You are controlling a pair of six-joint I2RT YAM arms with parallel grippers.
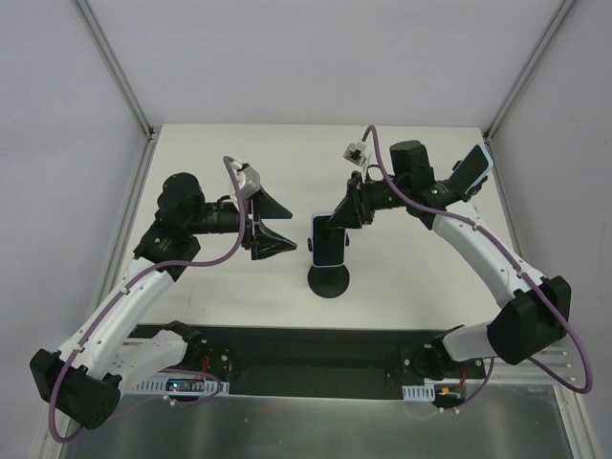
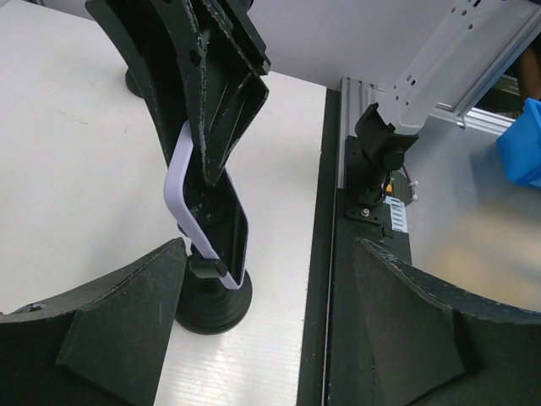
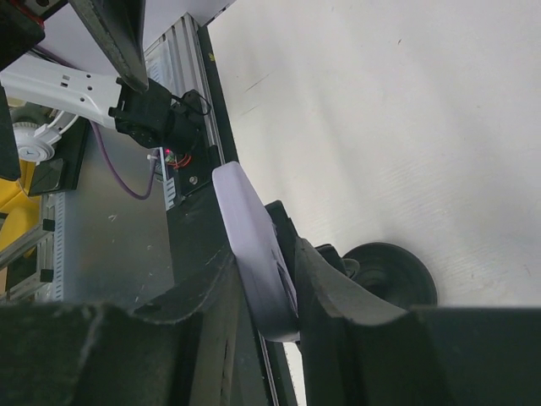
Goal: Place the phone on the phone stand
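Note:
A phone in a lavender case leans on the black phone stand at the table's middle, its lower edge in the stand's cradle. My right gripper reaches in from the right onto the phone's upper part. In the right wrist view both fingers press the phone from either side, with the stand's round base behind. My left gripper hangs open just left of the stand, apart from it. The left wrist view shows the phone's edge, the stand and the left gripper with nothing between its fingers.
A black strip runs along the table's near edge between the arm bases. Aluminium frame posts rise at the back corners. A blue bin sits off the table beyond the right arm's base.

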